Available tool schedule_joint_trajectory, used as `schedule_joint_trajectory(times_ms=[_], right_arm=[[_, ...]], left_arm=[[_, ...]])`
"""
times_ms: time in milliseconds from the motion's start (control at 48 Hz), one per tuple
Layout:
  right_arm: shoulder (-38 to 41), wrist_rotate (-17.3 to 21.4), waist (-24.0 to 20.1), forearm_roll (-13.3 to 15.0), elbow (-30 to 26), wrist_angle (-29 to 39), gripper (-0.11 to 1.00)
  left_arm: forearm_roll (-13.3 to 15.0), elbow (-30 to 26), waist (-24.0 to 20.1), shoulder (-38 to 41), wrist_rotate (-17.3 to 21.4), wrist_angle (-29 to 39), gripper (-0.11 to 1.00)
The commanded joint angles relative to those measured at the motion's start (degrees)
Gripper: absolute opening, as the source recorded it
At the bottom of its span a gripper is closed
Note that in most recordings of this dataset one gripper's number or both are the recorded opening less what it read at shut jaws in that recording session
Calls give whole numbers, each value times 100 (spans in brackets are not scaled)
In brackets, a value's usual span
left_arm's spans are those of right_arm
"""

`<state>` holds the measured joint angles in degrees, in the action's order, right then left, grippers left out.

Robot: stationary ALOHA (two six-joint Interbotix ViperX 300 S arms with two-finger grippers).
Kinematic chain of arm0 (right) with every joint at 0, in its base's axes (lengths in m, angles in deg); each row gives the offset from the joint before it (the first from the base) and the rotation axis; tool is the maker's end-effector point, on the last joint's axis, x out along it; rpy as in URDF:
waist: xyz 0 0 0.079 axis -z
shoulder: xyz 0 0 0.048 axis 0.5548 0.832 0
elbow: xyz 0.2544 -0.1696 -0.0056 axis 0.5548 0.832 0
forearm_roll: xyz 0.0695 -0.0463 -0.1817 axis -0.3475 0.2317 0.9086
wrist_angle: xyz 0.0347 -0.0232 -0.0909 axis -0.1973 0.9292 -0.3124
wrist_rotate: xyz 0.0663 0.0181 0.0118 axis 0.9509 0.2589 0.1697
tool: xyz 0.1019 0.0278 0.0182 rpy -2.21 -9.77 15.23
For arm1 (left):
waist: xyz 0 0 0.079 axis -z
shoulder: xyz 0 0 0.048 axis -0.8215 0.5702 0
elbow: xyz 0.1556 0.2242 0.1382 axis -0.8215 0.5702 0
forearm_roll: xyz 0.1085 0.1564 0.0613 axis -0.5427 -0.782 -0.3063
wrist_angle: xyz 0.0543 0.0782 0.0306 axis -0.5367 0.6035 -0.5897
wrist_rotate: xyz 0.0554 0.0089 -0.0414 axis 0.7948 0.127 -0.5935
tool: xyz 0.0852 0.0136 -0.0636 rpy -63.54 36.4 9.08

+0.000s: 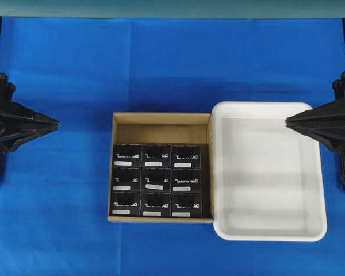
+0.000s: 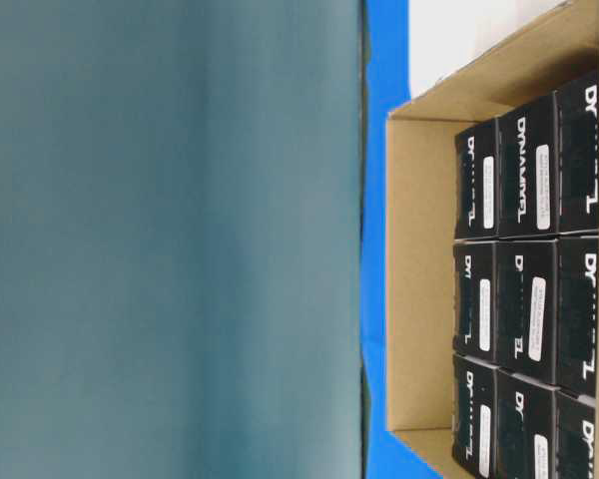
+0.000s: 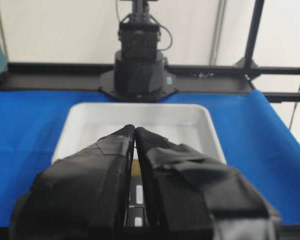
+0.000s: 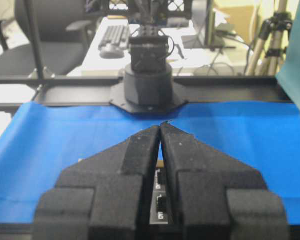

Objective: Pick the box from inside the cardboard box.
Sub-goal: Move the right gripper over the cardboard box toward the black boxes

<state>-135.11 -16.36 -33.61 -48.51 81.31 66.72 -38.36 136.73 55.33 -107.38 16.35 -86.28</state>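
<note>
The brown cardboard box sits mid-table, and several small black boxes with white lettering fill its near part in a tight grid. The table-level view shows the same black boxes close up inside the cardboard box. My left gripper hangs at the left edge, well clear of the carton, fingertips touching, nothing held. My right gripper hovers over the white tray's far right corner, also shut and empty. In the wrist views the left gripper and right gripper show closed tips.
A white rounded plastic tray lies against the carton's right side and holds nothing. Blue cloth covers the table. The far strip inside the carton is bare cardboard. The opposite arm's base stands beyond the tray.
</note>
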Motion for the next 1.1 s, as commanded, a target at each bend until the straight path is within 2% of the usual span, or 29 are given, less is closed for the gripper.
schedule_joint_trajectory(times_ms=[0,62,104,146,208,437,562,729,958,1082], right_arm=[[114,167,-26,-70,-62,0,14],[202,272,-26,-483,-193,422,14],[264,404,-26,-686,-308,800,8],[325,519,-26,-765,-422,1213,5],[448,624,-26,-765,-633,1863,2],[1063,694,-18,-817,-1345,3516,1],[1670,896,18,-967,-1811,4456,1],[2558,1020,26,-1002,-2408,5405,1],[4184,853,123,-967,-3806,6935,1],[4825,598,202,-958,-4412,7356,1]], left_arm=[[-88,-158,53,141,-35,123,14],[-88,-281,79,158,-9,281,9],[-88,-360,88,158,35,396,3],[-88,-422,105,158,53,545,-1],[-88,-466,114,158,44,765,-5],[-88,-606,132,158,-35,1564,-6],[-88,-826,132,158,-18,1960,-6],[-88,-1002,132,185,-26,2347,-6],[-88,-1107,220,281,-44,2584,-6],[-97,-1125,255,334,-62,2593,-6]])
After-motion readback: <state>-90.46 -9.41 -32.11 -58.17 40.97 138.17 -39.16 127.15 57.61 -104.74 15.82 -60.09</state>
